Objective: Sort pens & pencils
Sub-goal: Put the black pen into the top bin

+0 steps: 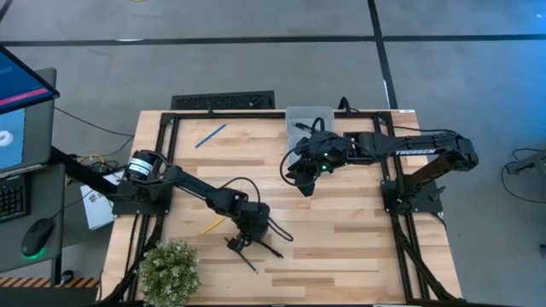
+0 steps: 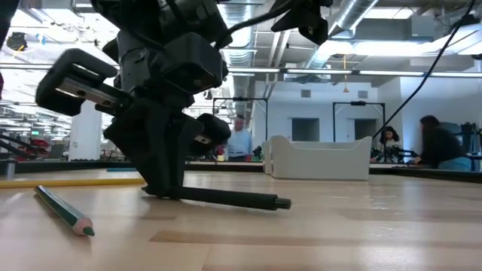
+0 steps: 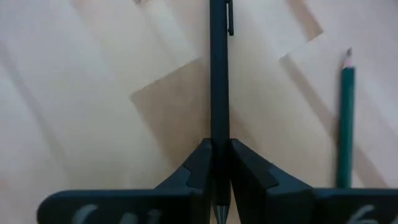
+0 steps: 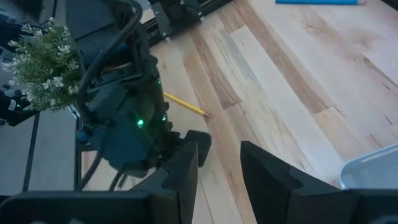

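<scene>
My left gripper (image 1: 240, 242) stands at the table's near middle, shut on a black pen (image 3: 219, 81) with a clip; the pen also shows in the low view (image 2: 233, 198). A dark green pencil (image 3: 345, 118) lies on the wood beside it, nearer the front edge (image 1: 246, 263). A yellow pencil (image 1: 212, 224) lies to the left of the gripper. A light blue pencil (image 1: 211, 135) lies at the far left. My right gripper (image 1: 304, 182) hangs open and empty above the table's middle, near the clear bin (image 1: 309, 119). My left gripper pinches the black pen between its two fingers (image 3: 245, 165) near the pen's writing end (image 3: 219, 146). The fingers come from above, pointing down. The pen's long part runs out from the fingers low along the table (image 2: 256, 199), its capped end down at the wood.
A clear plastic bin (image 2: 316, 158) stands at the table's far middle. A small potted plant (image 1: 169, 271) stands at the near left corner. Black frame rails (image 1: 162, 145) run along the table's sides. Bare wood lies between the two grippers. People sit in the room beyond.
</scene>
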{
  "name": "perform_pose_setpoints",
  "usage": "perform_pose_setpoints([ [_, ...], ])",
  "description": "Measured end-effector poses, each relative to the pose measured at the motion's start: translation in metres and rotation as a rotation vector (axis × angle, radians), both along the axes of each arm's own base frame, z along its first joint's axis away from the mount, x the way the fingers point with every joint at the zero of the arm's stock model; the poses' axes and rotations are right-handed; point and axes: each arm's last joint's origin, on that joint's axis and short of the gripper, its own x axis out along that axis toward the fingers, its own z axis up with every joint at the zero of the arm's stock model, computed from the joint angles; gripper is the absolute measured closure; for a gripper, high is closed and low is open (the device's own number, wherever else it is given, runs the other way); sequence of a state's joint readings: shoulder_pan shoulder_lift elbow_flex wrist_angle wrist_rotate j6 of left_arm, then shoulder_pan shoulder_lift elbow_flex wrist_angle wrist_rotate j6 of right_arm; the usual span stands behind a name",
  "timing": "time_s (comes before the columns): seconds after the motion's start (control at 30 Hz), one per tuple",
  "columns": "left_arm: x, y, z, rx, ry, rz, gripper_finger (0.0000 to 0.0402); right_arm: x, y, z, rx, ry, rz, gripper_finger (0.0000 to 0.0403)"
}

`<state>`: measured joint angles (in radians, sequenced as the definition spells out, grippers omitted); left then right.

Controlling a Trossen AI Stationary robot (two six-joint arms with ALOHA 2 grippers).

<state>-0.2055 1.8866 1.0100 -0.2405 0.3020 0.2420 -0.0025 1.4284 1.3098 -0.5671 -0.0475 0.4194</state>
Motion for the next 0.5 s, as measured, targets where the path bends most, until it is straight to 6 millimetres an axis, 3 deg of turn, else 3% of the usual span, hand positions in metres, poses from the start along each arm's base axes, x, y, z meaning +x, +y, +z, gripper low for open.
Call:
perform_pose_setpoints([
  [0.2,-0.003,0.018,0.012,0.116,-0.013,0.07,0.0377,-0.005,-0.003,0.006,-0.003,-0.014,-0.012,0.0259],
  [0.5,-0.004,0.051,0.035,0.179,-0.065,0.203,0.0371,-0.036,-0.028,0.033,-0.071,-0.088,-0.183,0.0259],
])
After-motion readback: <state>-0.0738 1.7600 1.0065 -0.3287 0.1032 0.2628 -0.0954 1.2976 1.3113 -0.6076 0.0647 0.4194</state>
